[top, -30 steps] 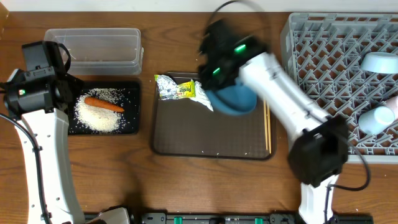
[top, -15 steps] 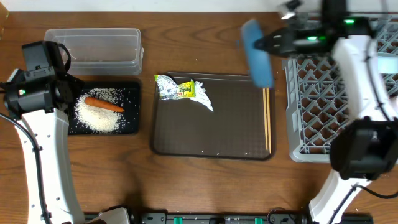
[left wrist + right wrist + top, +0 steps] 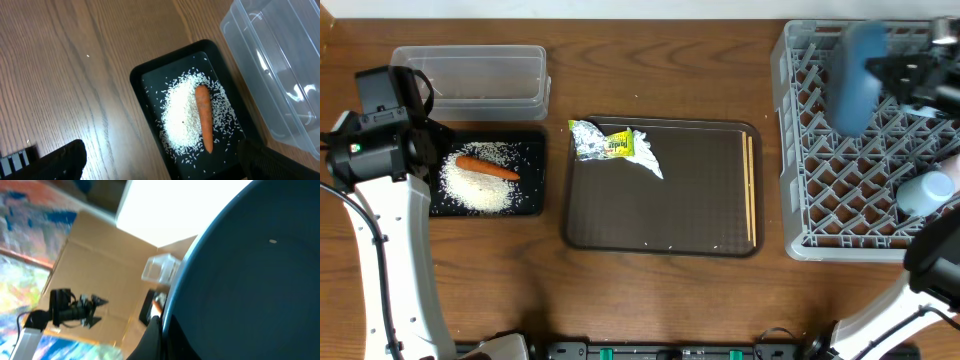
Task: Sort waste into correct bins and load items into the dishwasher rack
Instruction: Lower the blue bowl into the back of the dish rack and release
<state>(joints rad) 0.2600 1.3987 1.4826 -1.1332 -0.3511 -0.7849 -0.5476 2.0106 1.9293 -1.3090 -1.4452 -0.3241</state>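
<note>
Right gripper is clamped on the rim of the dark blue dish. The dish is on edge and blurred, over the far left corner of the dishwasher rack; whether it touches the rack cannot be told. A light blue cup sits at the rack's right edge.

Left gripper is spread wide, holds nothing and hovers over the black tray at the desk's left edge. Rice is heaped mid-tray with the carrot lying on top. The clear tub sits just beyond that tray.

On the brown serving tray, the wrapper is in the far left corner and the chopsticks lie along the right edge.
</note>
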